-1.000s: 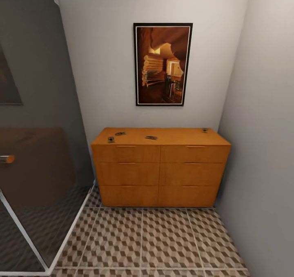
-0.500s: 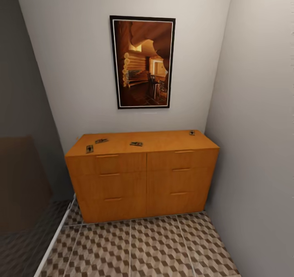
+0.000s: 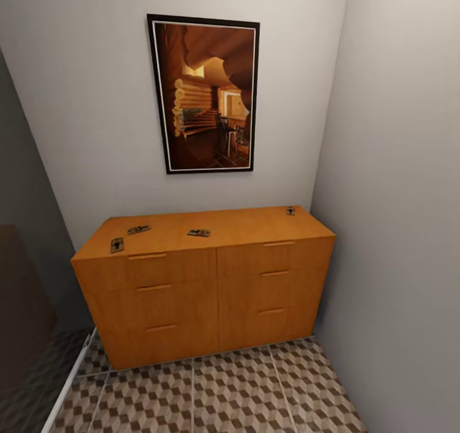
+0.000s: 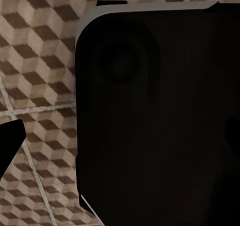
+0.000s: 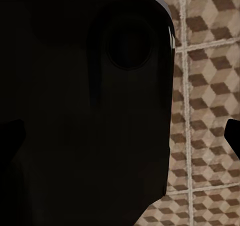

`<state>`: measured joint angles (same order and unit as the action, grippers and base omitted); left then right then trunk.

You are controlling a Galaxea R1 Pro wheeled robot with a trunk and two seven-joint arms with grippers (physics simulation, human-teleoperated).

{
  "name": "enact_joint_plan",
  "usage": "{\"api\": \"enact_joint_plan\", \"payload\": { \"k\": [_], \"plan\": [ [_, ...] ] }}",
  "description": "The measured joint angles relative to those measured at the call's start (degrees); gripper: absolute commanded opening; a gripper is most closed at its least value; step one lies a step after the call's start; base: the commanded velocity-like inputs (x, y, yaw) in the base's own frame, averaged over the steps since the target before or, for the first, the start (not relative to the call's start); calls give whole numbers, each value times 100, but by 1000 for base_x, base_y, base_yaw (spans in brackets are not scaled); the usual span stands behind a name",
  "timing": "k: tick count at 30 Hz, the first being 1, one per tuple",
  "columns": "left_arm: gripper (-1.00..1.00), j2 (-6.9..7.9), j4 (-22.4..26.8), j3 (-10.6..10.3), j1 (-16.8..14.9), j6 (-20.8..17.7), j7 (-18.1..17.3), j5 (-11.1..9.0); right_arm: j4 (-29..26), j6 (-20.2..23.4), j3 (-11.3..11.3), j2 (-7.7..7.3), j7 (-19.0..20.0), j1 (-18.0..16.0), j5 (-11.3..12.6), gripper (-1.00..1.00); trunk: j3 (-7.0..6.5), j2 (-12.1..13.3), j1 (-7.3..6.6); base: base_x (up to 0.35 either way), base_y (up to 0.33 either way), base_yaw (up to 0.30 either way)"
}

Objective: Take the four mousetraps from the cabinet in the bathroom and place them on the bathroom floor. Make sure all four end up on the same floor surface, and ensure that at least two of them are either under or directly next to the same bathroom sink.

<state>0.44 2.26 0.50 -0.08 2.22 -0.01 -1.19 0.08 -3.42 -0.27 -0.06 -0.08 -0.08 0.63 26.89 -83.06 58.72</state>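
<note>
Head view: the orange-brown wooden cabinet (image 3: pixel 204 286) stands against the pale back wall in a corner, beneath a dark-framed picture (image 3: pixel 204 94) of a log interior. Four mousetraps lie on the cabinet's flat top: one (image 3: pixel 117 245) near its front left corner, a second (image 3: pixel 138 230) just behind that, a third (image 3: pixel 199 233) near the middle of the top, and a fourth (image 3: pixel 291 211) by the back right corner, well apart from the rest. The bathroom floor (image 3: pixel 211 395), tiled in a brown-and-beige cube pattern, spreads in front of the cabinet's drawer fronts.

Both wrist views look down along a large dark body of the robot, with the cube-pattern tiles (image 4: pixel 40 86) beside it. Dark finger tips (image 4: pixel 10 143) (image 5: pixel 232 133) show at the edges of these views, spread wide apart with nothing between them on either gripper. How far the mousetraps lie from the grippers cannot be told.
</note>
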Motion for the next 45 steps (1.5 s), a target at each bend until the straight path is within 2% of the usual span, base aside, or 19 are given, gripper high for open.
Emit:
{"api": "enact_joint_plan", "payload": {
  "k": [24, 45],
  "plan": [
    [100, 0, -1, 0, 0, 9, -3, 8, 0, 0, 2, 6, 0, 0, -3, 100, 0, 0, 0, 16, 0, -2],
    [100, 0, -4, 8, 0, 8, 0, 8, 0, 0, 3, 6, 0, 0, -7, 100, 0, 0, 0, 231, 0, 0]
  ]
}}
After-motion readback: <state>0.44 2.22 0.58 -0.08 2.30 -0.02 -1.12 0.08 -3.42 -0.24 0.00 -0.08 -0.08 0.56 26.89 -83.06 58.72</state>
